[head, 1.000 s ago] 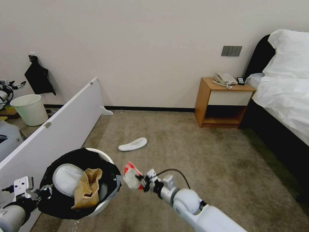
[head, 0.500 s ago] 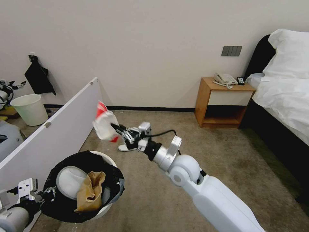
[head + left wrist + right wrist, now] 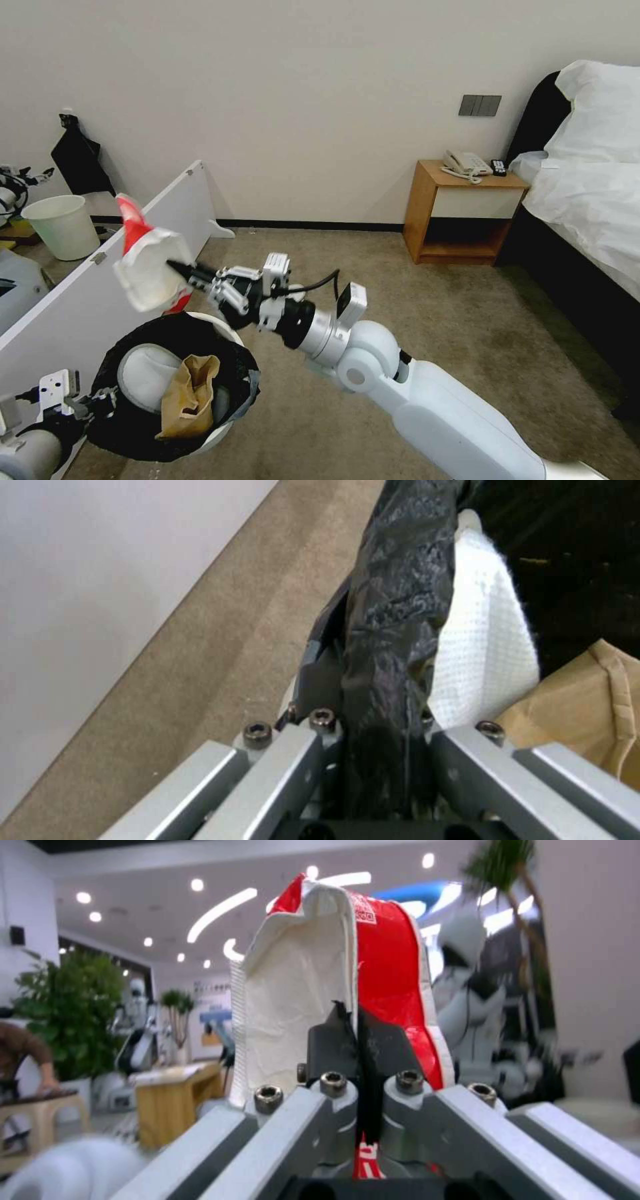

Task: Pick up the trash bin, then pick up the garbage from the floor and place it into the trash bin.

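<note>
The right jaws (image 3: 179, 269) are clenched on the red-white wrapper (image 3: 148, 263), which hangs in the air at centre left of the head view, just above the far rim of the bin (image 3: 175, 383) and in front of the white board (image 3: 100, 280). In the right wrist view the dark fingertips (image 3: 333, 1040) pinch the wrapper's (image 3: 320, 980) edge, white side and red side folded together. The left jaws (image 3: 90, 403), at the lower left corner of the head view, are clenched on the bin's left rim; in the left wrist view the black bag (image 3: 387, 645) runs between the two metal fingers (image 3: 293, 760). Inside the bin lie a white slipper (image 3: 143, 373) and a brown paper bag (image 3: 190, 397), touching each other. A second slipper (image 3: 293, 291) lies on the carpet (image 3: 433, 320) behind the right arm, mostly hidden by it. A plain white bucket (image 3: 63, 227) stands at the far left beyond the board
</note>
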You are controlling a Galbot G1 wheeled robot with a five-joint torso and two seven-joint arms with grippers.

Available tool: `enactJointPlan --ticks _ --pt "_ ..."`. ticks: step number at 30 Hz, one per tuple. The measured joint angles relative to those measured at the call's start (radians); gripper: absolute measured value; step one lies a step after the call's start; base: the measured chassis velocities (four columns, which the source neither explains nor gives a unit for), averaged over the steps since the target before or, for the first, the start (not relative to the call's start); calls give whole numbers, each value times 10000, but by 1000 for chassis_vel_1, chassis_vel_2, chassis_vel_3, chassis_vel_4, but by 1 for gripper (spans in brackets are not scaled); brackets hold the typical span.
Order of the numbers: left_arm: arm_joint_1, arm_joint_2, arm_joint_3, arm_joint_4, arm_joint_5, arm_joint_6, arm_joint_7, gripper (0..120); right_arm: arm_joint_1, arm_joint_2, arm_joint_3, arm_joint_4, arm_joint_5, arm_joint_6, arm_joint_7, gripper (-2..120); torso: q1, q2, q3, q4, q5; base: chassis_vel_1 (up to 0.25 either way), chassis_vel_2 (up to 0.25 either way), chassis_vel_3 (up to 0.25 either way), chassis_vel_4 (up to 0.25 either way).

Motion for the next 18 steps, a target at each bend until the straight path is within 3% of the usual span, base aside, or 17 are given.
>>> enactJointPlan --ticks 7,18 --pt "33 -20 -93 -109 3 0 -31 3 -136 -804 -1319 -287 -224 -625 637 0 0 0 0 -2 2 0 0 0 0" --pt "38 59 -70 -171 21 0 -141 3 -345 -1333 -1843 -497 -616 -1567 1583 0 0 0 0 -2 2 0 0 0 0"
